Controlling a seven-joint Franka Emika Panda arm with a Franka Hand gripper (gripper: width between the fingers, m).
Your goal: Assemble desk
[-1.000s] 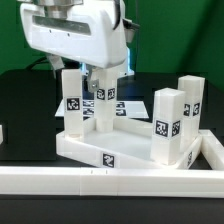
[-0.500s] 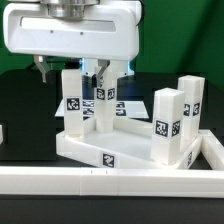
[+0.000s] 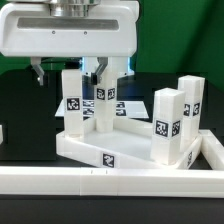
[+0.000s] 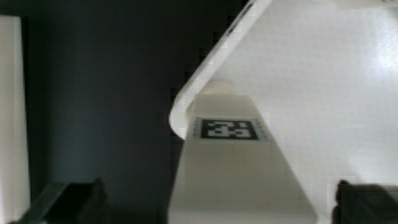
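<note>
a long white rail (image 3: 60, 180) with a smooth, matte face runs across the front of the black desk (image 3: 20, 125), turning a corner at the exterior view's right. just behind it sits the white plastic tabletop (image 3: 90, 150), a shallow rectangular tray with a raised rim and a small black-and-white square tag on its front edge. four square-sided white block legs stand upright in its corners, each with a tag of its own: two at the exterior view's right (image 3: 167, 125) (image 3: 190, 105), one at the back centre (image 3: 108, 100), and one at the back left (image 3: 72, 100). over that back-left leg hangs the robot's claw (image 3: 69, 72) beneath a bulky white housing, its two dark fingers (image 3: 38, 70) spread wide to either side of the leg's top. in the wrist view the same leg (image 4: 249, 170) fills the space between the black fingertips (image 4: 71, 200), with a clear gap on one side; on the other side, contact cannot be made out. the claw (image 4: 217, 200) is open and grips nothing.
</note>
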